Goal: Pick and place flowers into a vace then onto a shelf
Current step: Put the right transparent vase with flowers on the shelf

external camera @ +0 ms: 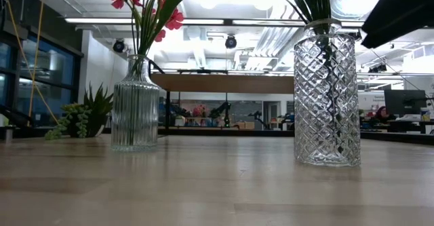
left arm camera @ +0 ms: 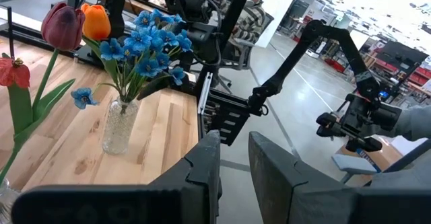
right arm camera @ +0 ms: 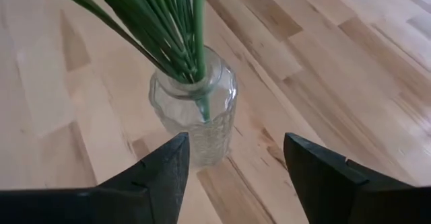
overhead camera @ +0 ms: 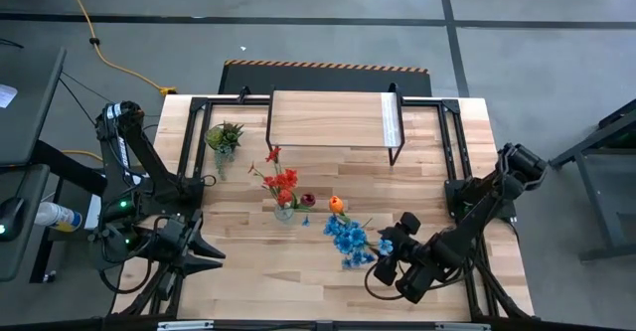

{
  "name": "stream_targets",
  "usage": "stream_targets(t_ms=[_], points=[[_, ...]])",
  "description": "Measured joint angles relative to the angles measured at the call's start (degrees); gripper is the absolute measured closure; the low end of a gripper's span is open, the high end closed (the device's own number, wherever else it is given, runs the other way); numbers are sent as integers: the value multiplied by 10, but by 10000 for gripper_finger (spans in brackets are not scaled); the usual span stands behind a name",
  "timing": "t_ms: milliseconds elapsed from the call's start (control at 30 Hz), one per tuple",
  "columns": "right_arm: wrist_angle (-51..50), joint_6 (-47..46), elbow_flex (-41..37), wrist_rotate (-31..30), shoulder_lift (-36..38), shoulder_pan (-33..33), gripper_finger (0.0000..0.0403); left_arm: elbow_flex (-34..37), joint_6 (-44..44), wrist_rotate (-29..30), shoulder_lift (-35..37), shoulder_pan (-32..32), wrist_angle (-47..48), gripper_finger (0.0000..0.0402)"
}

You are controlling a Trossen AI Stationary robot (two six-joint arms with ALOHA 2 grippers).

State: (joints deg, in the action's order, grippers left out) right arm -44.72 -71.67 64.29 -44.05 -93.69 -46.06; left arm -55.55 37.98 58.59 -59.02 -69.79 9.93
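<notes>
The right gripper sits over the near right part of the table, its fingers spread wide with nothing between them. Just beyond them stands a diamond-cut glass vase, apart from both fingers, with a bundle of green stems rising from its mouth. From above, those stems carry the blue flowers, just left of the gripper. In the low view this vase stands upright on the wood at the right.

Left of it, near the table's middle, a ribbed glass vase holds the red flowers. A dark pink bud and an orange tulip show between the two clusters. The shelf stands at the far edge with nothing on its plank top. A small potted plant sits to the shelf's left.

The left gripper waits at the near left edge, fingers narrowly parted and holding nothing.
</notes>
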Motion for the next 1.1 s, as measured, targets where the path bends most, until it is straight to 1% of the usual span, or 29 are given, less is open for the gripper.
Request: stream_targets(t_ms=[367, 500, 633, 700, 800, 1100], points=[[27, 2, 0, 4, -1, -9, 171, 0, 0, -2, 0, 0, 0, 289], [26, -3, 0, 29, -1, -19, 171, 0, 0, -2, 0, 0, 0, 289], [17, -5, 0, 81, -1, -34, 171, 0, 0, -7, 0, 0, 0, 289], [5, -22, 0, 97, -1, -43, 171, 0, 0, -8, 0, 0, 0, 289], [-3, -56, 0, 84, -1, -57, 171, 0, 0, -8, 0, 0, 0, 289], [8, -49, 0, 79, -1, -67, 171, 0, 0, -8, 0, 0, 0, 289]])
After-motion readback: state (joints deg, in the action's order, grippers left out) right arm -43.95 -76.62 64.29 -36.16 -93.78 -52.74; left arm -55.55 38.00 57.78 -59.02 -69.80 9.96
